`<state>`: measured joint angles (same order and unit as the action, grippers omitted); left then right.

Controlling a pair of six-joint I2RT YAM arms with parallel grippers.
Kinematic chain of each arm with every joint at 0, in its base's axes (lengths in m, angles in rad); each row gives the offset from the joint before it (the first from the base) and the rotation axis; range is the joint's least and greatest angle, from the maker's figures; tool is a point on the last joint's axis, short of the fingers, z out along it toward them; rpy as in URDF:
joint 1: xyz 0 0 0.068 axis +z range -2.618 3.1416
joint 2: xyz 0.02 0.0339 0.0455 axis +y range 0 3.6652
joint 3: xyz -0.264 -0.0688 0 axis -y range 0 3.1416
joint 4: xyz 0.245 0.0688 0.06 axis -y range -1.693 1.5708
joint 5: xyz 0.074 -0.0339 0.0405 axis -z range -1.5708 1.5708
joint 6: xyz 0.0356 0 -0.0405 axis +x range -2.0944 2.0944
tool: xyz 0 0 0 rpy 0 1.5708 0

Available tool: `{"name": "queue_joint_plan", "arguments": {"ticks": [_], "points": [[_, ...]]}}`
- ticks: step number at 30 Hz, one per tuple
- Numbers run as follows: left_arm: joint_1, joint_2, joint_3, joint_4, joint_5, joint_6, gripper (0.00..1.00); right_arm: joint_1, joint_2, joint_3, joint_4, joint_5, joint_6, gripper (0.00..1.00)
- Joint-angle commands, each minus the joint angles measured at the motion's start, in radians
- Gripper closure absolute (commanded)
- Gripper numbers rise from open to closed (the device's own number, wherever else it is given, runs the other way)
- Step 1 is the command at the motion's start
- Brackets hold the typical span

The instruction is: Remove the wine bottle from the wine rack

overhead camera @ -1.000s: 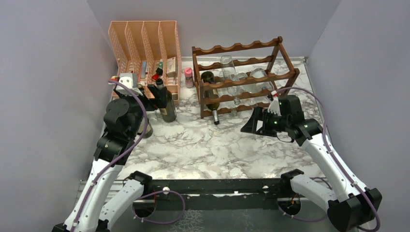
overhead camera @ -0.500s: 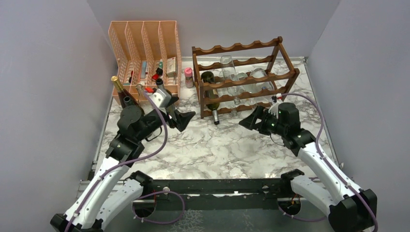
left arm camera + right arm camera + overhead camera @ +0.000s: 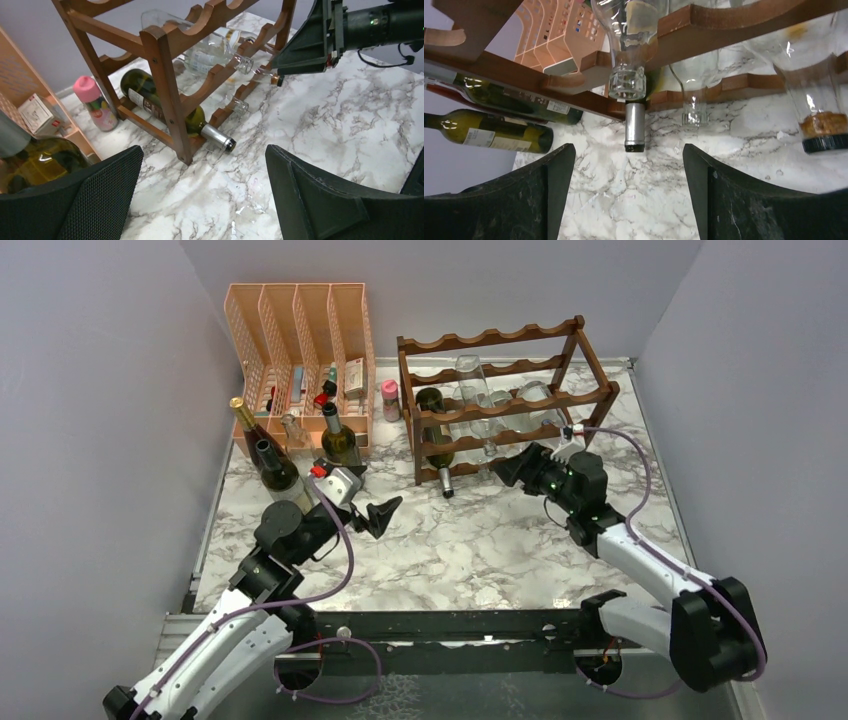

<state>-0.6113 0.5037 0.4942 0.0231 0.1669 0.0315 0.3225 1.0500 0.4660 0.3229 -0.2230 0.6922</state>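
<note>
Top external | right hand (image 3: 505, 471) apart, nearer wine rack (image 3: 490, 338) | left hand (image 3: 385, 517) apart

Both arms reach forward — left gripper (image 3: 388, 508) and right gripper (image 3: 503, 472) spread wide, empty.

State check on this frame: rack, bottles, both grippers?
wine rack: upright, holding several bottles.
green wine bottle: lying in the lowest tier, neck sticking out the front, not gripped.
clear bottles: lying in the rack.
four standing bottles: upright on the table.
left gripper: open, empty.
right gripper: open, empty, facing the rack.
</note>
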Motion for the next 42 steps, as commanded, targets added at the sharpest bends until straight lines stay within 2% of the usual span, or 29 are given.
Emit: {"name": "queue_joint_plan", "arguments": {"ticks": [1,5,12,18,25,30,36,42], "points": [[-0.032,-0.001,-0.006,0.087,-0.084,0.026,0.01,0.003,0.113,0.034,0.224,0.017,-0.014,0.19],[-0.049,-0.008,-0.011,0.083,-0.108,0.032,0.01,0.003,0.194,0.039,0.324,0.022,0.023,0.19],[-0.071,-0.001,-0.006,0.067,-0.174,0.032,0.01,0.003,0.289,0.07,0.387,0.045,0.045,0.21],[-0.087,0.007,-0.002,0.059,-0.19,0.032,0.01,0.003,0.374,0.085,0.476,0.011,0.088,0.35],[-0.088,0.011,-0.008,0.059,-0.203,0.034,0.01,0.004,0.421,0.107,0.484,0.045,0.111,0.35],[-0.088,0.017,-0.008,0.063,-0.204,0.034,0.01,0.004,0.455,0.116,0.513,0.028,0.128,0.41],[-0.088,0.016,-0.013,0.066,-0.205,0.039,0.01,0.004,0.496,0.137,0.543,-0.001,0.154,0.53],[-0.088,0.02,-0.014,0.065,-0.21,0.041,0.01,0.005,0.504,0.141,0.546,0.001,0.179,0.53]]}}
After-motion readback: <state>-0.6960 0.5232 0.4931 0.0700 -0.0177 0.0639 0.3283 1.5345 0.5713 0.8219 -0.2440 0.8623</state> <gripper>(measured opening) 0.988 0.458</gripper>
